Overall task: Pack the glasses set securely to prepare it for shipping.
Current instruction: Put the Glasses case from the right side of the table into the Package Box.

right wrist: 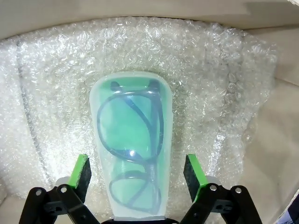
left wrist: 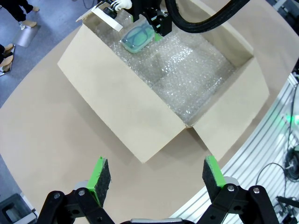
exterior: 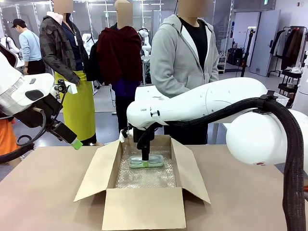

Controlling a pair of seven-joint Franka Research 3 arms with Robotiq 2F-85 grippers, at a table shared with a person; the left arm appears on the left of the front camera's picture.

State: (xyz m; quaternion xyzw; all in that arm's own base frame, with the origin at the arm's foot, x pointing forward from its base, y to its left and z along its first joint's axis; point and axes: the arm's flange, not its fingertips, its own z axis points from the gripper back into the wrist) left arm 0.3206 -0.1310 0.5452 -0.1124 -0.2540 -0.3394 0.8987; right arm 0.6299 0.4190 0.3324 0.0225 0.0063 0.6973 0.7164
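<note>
Right wrist view, mint case [right wrist: 128,154], near end hidden

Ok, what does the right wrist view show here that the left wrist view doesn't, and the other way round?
Right wrist view: a close look at the dark-framed glasses inside the mint green case, lying between the pads of the open right gripper with a gap at each side. Left wrist view: most of the cardboard box, flaps open, on the table, and the open left gripper hovering above the table near a box corner. Both: the mint green case on the bubble wrap lining the box.
</note>
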